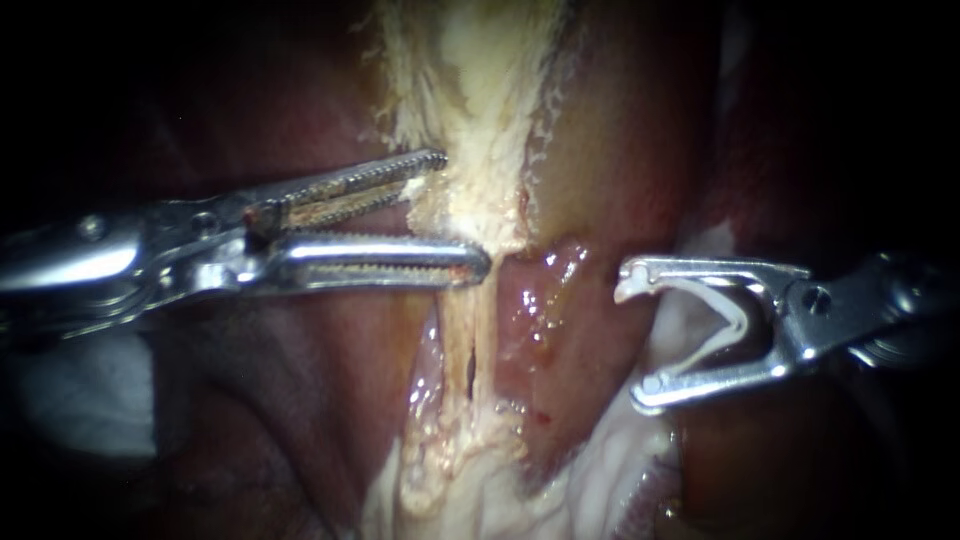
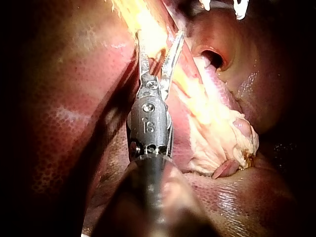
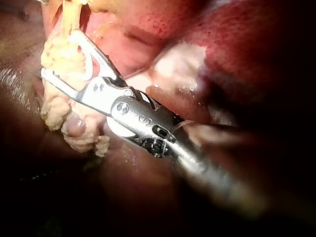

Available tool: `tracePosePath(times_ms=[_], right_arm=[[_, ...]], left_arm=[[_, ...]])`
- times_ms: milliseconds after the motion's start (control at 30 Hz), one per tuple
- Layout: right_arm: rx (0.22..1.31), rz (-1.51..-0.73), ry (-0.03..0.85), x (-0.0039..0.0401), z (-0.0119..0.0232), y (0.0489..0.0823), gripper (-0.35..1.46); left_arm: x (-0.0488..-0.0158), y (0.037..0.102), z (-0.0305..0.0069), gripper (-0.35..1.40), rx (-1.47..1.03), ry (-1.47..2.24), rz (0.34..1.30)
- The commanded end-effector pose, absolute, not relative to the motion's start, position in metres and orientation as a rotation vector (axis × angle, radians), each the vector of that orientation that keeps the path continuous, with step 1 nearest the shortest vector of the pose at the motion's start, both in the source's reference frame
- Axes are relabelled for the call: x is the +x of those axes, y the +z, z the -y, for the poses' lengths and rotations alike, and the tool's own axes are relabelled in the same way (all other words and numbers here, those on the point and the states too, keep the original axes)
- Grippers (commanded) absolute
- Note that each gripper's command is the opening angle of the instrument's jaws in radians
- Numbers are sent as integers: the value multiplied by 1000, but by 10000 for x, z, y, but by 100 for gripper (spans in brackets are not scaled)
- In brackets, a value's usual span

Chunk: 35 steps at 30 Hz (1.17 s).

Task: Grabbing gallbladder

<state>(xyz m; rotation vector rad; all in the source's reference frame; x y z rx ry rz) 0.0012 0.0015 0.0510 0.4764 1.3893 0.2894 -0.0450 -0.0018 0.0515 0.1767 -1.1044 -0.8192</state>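
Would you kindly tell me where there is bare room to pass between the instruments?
Free: the glistening red tissue between the left instrument and the right instrument, which holds a clip. Crowded: the pale strip at the left instrument's open jaws.

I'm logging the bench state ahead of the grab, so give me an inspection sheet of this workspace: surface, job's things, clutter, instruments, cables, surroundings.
Surface: liver, dark red and wet, lying around the working area.
Job's things: gallbladder, likely the tan-pink body beside the pale tissue strip; not gripped.
Clutter: a pale patch near the left instrument's shaft, too dim to identify.
Instruments: left instrument, jaws open, tips at the pale tissue strip; right instrument, jaws wide apart with a white clip held between them.
Cables: nothing seen.
Surroundings: dark; nothing seen.
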Motion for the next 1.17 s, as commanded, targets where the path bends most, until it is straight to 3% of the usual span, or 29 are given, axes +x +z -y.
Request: tracePosePath(times_ms=[33,267,333,433,467,633,1167], right_arm=[[476,-1389,290,12,-16,510,55],[476,-1390,291,14,-16,510,55],[476,-1390,291,14,-16,510,55],[476,-1390,291,14,-16,509,55],[476,-1390,291,14,-16,509,55],[476,-1391,290,15,-15,508,55],[476,-1391,290,14,-15,508,55]], left_arm=[[-450,517,18,42,179,-823,1103],[-449,529,16,36,199,-858,1072],[-449,531,16,26,207,-866,1057],[-447,535,17,-28,209,-869,1013],[-446,536,18,-35,216,-870,990],[-436,537,19,-35,258,-904,878],[-437,526,17,-35,266,-923,868]])
